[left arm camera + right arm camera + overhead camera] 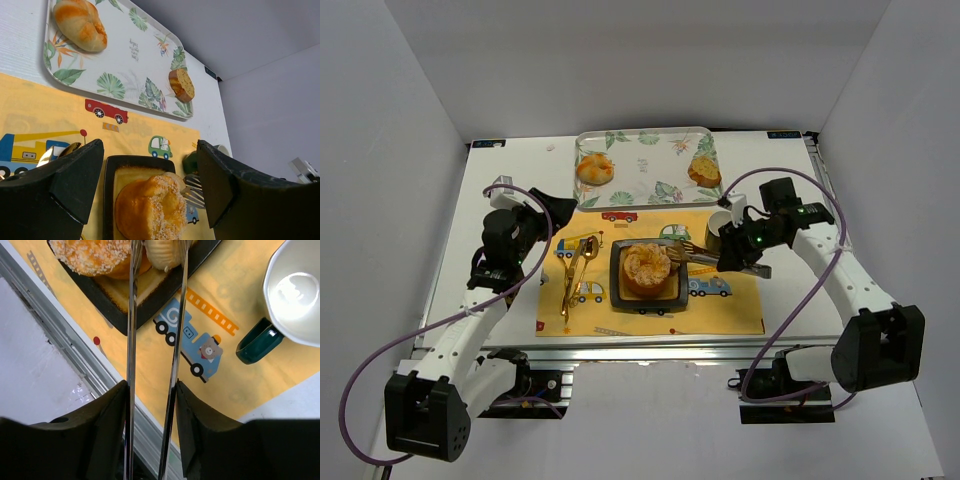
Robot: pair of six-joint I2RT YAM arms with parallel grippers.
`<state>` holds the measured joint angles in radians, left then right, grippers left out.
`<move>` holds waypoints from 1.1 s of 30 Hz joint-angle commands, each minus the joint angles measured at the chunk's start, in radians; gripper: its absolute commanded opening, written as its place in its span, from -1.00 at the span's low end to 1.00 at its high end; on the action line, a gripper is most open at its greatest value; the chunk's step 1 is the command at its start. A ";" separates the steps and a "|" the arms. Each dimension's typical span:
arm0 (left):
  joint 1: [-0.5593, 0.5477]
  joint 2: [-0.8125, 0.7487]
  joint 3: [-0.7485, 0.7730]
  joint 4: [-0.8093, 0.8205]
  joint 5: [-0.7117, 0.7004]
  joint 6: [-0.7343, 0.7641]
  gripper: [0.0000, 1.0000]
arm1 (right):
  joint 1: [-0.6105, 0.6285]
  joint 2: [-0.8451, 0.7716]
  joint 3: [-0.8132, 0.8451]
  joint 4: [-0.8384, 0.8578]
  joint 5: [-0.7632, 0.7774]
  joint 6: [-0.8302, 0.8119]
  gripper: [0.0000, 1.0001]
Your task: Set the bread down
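White desk (pixel 760 160), yellow mat (pixel 740 310): your right end effector (pixel 150 400) clamps the tongs (pixel 132 340), tips at the small roll beside the sugared bread (pixel 647 268) on the black plate (pixel 616 275). It looks soft and light, so pinch its flanks gently. Your left end effector (pixel 148 155) gapes empty; tray (pixel 645 165) beyond.

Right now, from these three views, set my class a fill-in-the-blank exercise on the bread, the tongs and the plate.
The floral tray holds ___ pieces of bread.
The sugared bread sits on a black ___.
The right gripper is shut on silver ___.
The left gripper is open and holds ___.
Missing words: two; plate; tongs; nothing.
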<state>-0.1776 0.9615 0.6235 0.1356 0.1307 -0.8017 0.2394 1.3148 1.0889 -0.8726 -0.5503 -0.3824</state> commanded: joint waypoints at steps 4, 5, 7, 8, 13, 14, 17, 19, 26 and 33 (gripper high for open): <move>0.001 0.002 0.018 0.021 0.006 -0.002 0.69 | -0.003 -0.080 0.069 0.063 -0.017 -0.050 -0.08; 0.001 0.003 0.019 0.024 0.007 -0.002 0.69 | -0.003 -0.083 0.075 0.069 -0.020 -0.053 -0.10; 0.001 0.005 0.019 0.027 0.009 -0.004 0.69 | -0.003 -0.089 0.098 0.076 -0.026 -0.062 -0.15; 0.003 0.008 0.019 0.029 0.009 -0.004 0.69 | -0.002 -0.089 0.104 0.080 -0.031 -0.065 -0.17; 0.001 0.013 0.022 0.035 0.015 -0.004 0.67 | -0.003 -0.084 0.152 0.102 -0.057 -0.085 -0.34; 0.003 0.014 0.022 0.036 0.020 -0.005 0.67 | -0.002 -0.085 0.158 0.116 -0.065 -0.087 -0.40; 0.001 0.022 0.018 0.051 0.050 -0.008 0.37 | -0.002 -0.095 0.186 0.220 -0.010 -0.081 -0.73; 0.003 0.045 0.015 0.087 0.099 -0.024 -0.30 | -0.026 -0.097 0.189 0.337 0.035 -0.061 -0.98; -0.066 0.146 0.058 0.024 0.159 0.024 -1.00 | -0.202 -0.071 0.041 0.676 0.289 0.077 -1.00; -0.194 0.235 0.107 -0.111 0.071 0.114 -0.09 | -0.320 0.027 -0.221 0.942 0.434 0.145 -1.00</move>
<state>-0.3363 1.1896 0.6830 0.1017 0.2440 -0.7406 -0.0319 1.2972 0.8967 -0.1051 -0.2043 -0.2981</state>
